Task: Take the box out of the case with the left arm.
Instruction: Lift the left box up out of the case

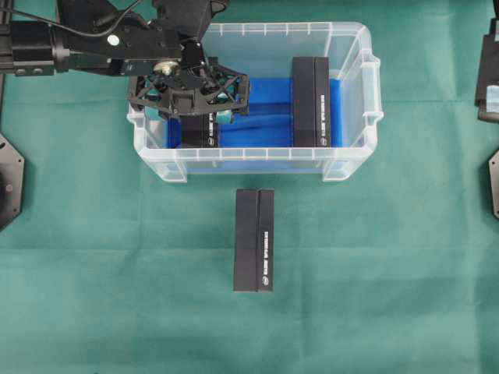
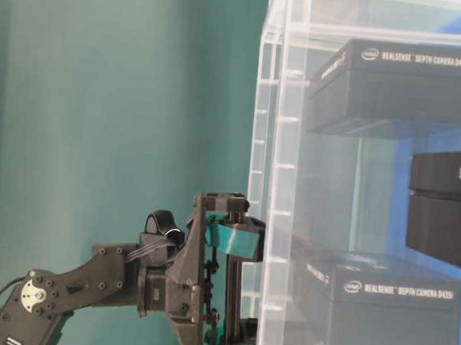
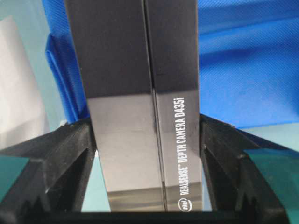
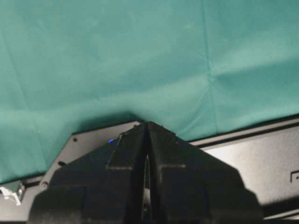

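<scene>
The left end effector (image 1: 190, 100) is reaching down into the left end of the case (image 1: 355, 37) and clenching a black box (image 3: 140, 112) between its fingers (image 3: 70, 158). A second box (image 1: 311, 101) is lying at the case's right end. The right end effector (image 4: 147, 140) is resting with its fingertips pressed together, grasping nothing.

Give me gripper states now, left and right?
Left gripper: closed on the box inside the case.
Right gripper: closed, holding nothing.
</scene>
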